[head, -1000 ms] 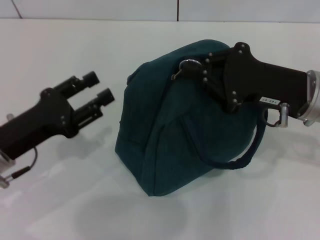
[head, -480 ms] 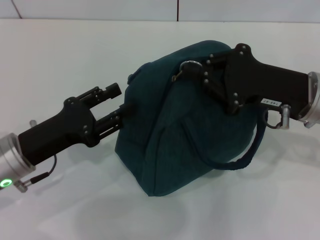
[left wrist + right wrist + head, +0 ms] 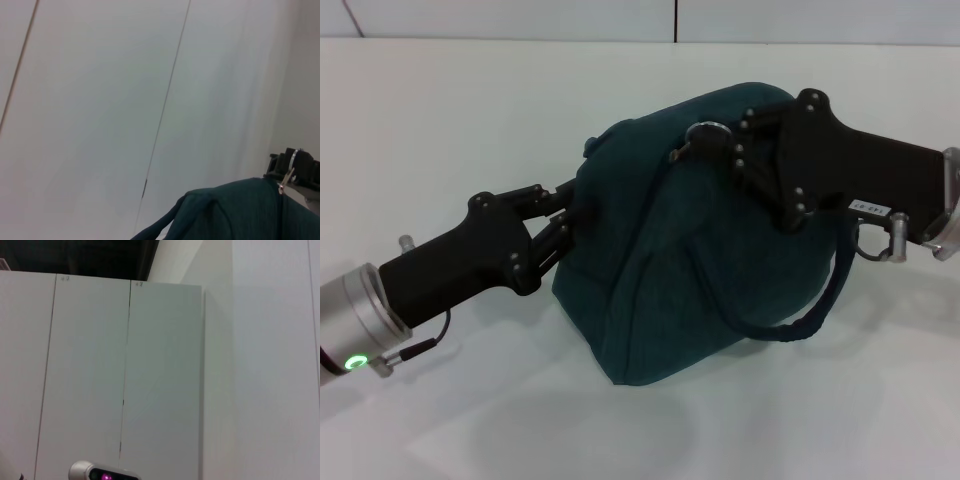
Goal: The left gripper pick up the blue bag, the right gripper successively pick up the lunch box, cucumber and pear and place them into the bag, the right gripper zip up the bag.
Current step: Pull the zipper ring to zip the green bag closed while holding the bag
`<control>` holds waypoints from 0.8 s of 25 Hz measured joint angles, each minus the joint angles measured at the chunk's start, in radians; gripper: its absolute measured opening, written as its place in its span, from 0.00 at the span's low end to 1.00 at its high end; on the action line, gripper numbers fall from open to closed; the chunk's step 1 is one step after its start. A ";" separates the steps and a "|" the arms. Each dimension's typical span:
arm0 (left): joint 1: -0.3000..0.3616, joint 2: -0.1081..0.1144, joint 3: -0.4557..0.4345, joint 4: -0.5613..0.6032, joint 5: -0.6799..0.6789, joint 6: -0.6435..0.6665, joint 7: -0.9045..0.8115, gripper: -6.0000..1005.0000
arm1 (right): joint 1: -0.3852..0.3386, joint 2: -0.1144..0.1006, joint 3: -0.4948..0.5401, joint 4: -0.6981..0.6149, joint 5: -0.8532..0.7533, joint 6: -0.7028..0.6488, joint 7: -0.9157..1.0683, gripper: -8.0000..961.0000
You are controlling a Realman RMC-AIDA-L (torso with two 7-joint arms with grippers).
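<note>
**Claws at both ends of the bag, zip ring under the right one**

Largest on the white tabletop is the blue bag, standing upright near the middle with its top closed over and one rope handle looping down its right side. None of the lunch box, cucumber or pear is in sight; they are presumably inside.

Next, the left claw reaches in from the robot's left, jaws drawn narrow, closing on the fabric at the bag's left end. The right claw comes from the opposite side, lying across the bag's top; it is closed.

Smallest, the silver zipper pull sits right at the right claw's tips. The zip seems to run along the top, roughly from one claw towards the other, so the left likely braces while the right draws.
</note>
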 joint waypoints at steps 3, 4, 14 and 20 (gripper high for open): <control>0.000 0.002 0.001 -0.001 0.000 0.000 0.004 0.37 | -0.011 -0.003 0.011 0.002 0.005 -0.003 0.000 0.02; 0.000 0.002 0.002 0.001 0.000 0.000 0.004 0.33 | -0.018 -0.004 0.019 0.001 0.005 -0.006 0.000 0.02; 0.000 0.010 0.003 0.014 0.000 0.003 0.004 0.05 | -0.072 -0.008 0.086 0.004 0.005 -0.042 0.001 0.02; 0.000 0.017 0.003 0.035 0.000 0.006 0.002 0.05 | -0.106 -0.008 0.138 0.008 0.000 -0.054 0.001 0.02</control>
